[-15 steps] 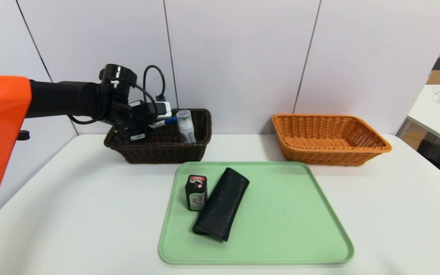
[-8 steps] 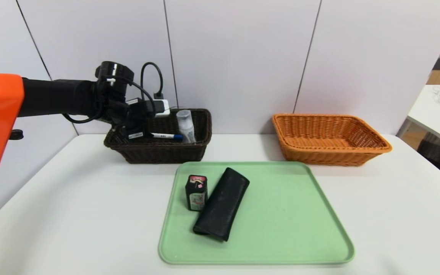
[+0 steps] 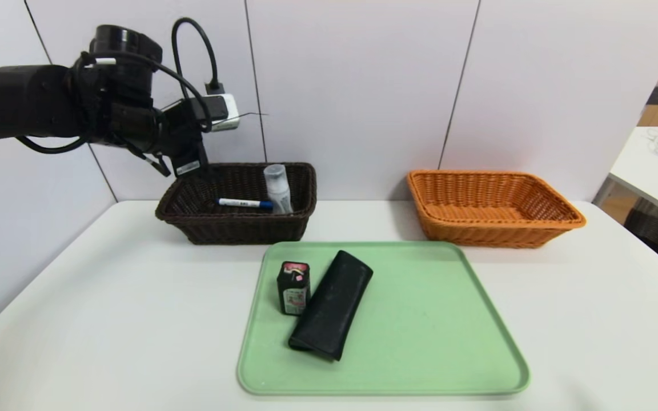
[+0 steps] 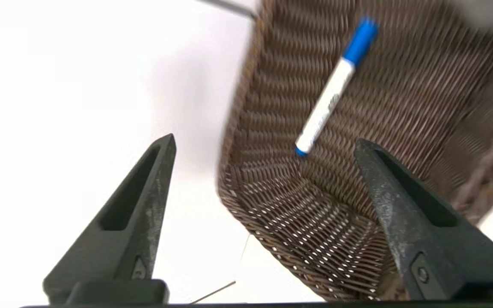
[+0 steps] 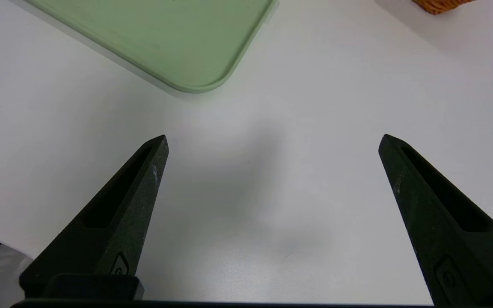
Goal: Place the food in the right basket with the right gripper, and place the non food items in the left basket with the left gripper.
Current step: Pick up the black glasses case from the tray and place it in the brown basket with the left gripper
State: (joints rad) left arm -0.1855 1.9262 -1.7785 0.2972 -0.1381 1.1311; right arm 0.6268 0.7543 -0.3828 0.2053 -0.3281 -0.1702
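Marker drop just completed: white whiteboard marker with blue cap [image 3: 245, 202], clamped in the left tool [image 3: 185, 166] a second ago, now lying loose on the floor of the dark brown woven basket [image 3: 297, 220], centre-left of the head frame, next to a translucent capped bottle [image 3: 278, 188] leaning at the basket's right end. Left tool lifted clear since then, now at upper left of the frame above the basket's far left corner, jaws spread wide and empty; wrist view confirms marker [image 4: 334, 88] well beyond the fingertips. One non-food item sorted.

Remaining on the pale green plastic tray [image 3: 449, 342], centre frame: small dark carton with red top [image 3: 293, 288], upright, likely the food item; long black soft case [image 3: 332, 305] lying diagonal, touching or just beside the carton. Orange woven basket [image 3: 557, 220], centre-right, holding nothing visible. Right tool [image 5: 272, 143] parked low at lower right over bare white desk [image 3: 106, 297], jaws fully apart, empty, near the tray's corner.

Clearances: open desk either side of tray; tray's far edge near both baskets. Carton and case crowded together, so probably little finger room on the carton's right face. Basket rims raised; lift needed before crossing.
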